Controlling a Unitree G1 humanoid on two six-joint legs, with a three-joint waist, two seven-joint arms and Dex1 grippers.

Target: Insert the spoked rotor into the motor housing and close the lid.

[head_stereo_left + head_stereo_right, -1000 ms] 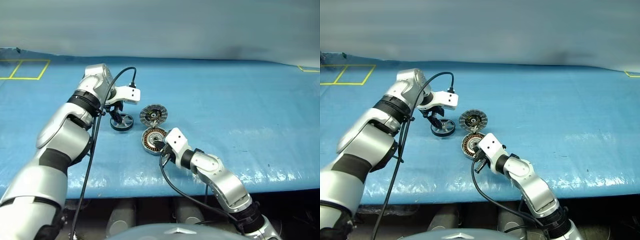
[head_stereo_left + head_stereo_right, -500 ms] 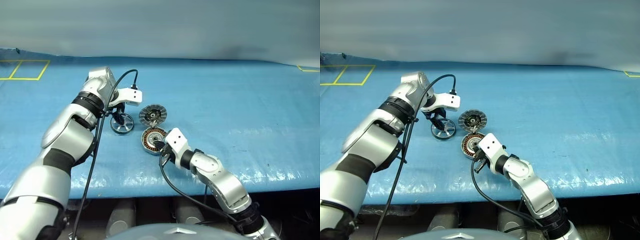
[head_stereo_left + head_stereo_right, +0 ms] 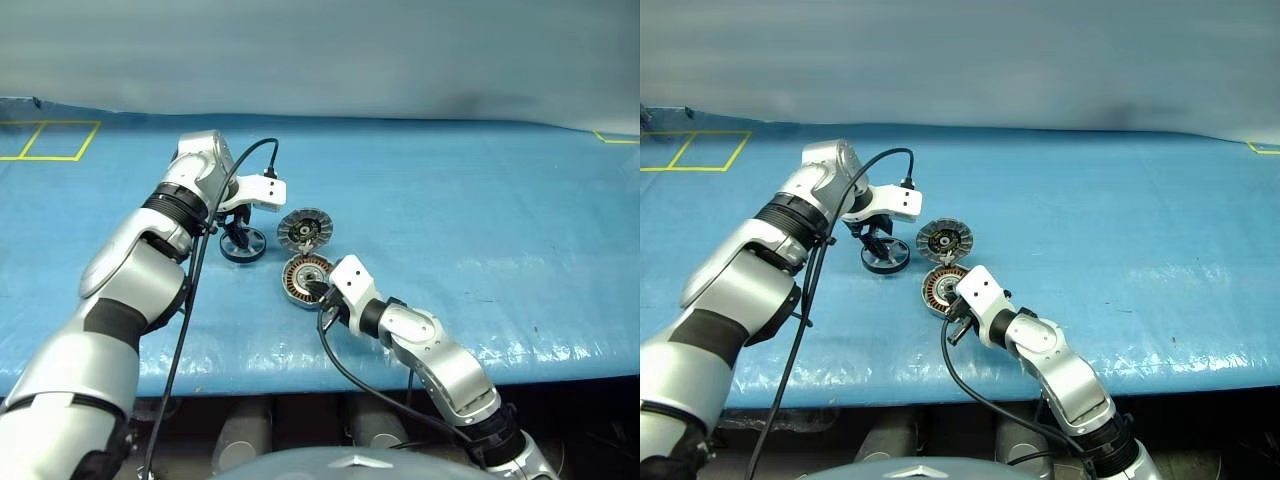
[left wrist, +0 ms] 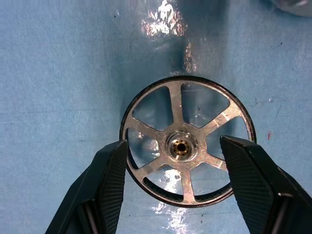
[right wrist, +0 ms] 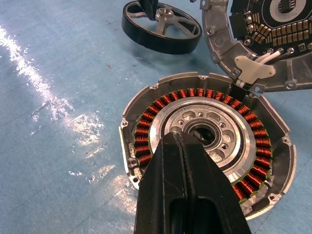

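The rotor (image 4: pixel 187 146) lies flat on the blue surface (image 3: pixel 480 210), just left of the open housing (image 5: pixel 209 141) and its hinged lid (image 3: pixel 304 229). The left tool (image 4: pixel 175 180) hangs over it, fingers apart either side of the rim. The right tool (image 5: pixel 187 195), fingers together, rests at the housing. Stiff, smooth metal, probably slippery: the rim offers the surest hold.

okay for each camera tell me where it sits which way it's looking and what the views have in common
Head eyes: high, looking down over both arms at the blue table.
Left wrist: straight down on the spoked rotor, between its open left end effector fingers.
Right wrist: slanting down past its shut right end effector into the motor housing, the lid beyond.
Shared: rotor, in all views.
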